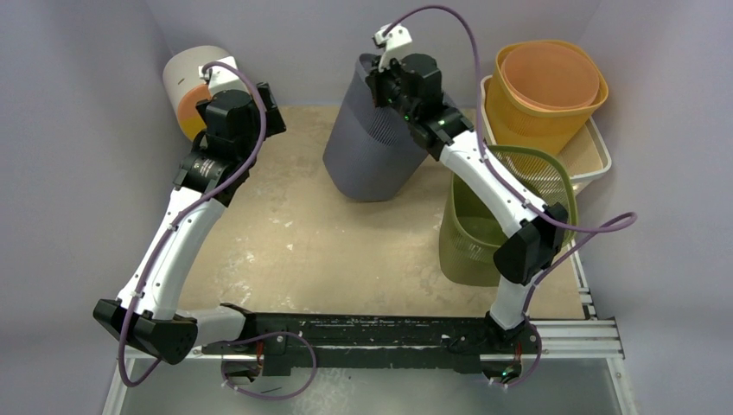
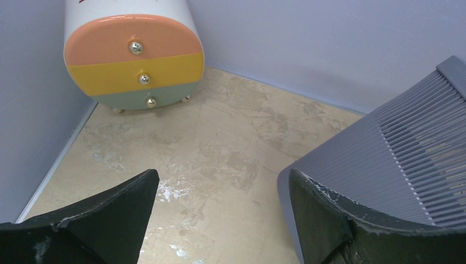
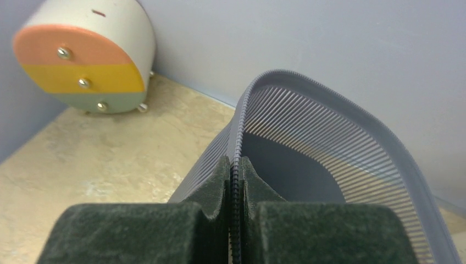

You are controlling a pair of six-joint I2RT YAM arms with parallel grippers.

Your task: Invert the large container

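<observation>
The large container is a grey slatted bin (image 1: pixel 367 143) at the back middle of the table, tilted with its base on the floor. My right gripper (image 1: pixel 391 91) is shut on its rim; in the right wrist view the rim (image 3: pixel 236 165) sits pinched between the two pads. My left gripper (image 1: pixel 246 108) is open and empty, to the left of the bin. In the left wrist view its fingers (image 2: pixel 99 214) frame bare table, with the bin's wall (image 2: pixel 384 159) just beyond the right finger.
A small white drawer unit (image 1: pixel 194 86) with orange, yellow and green fronts stands in the back left corner. An orange basket (image 1: pixel 544 95) in a white tray (image 1: pixel 596 164) and a green mesh basket (image 1: pixel 493 225) crowd the right side.
</observation>
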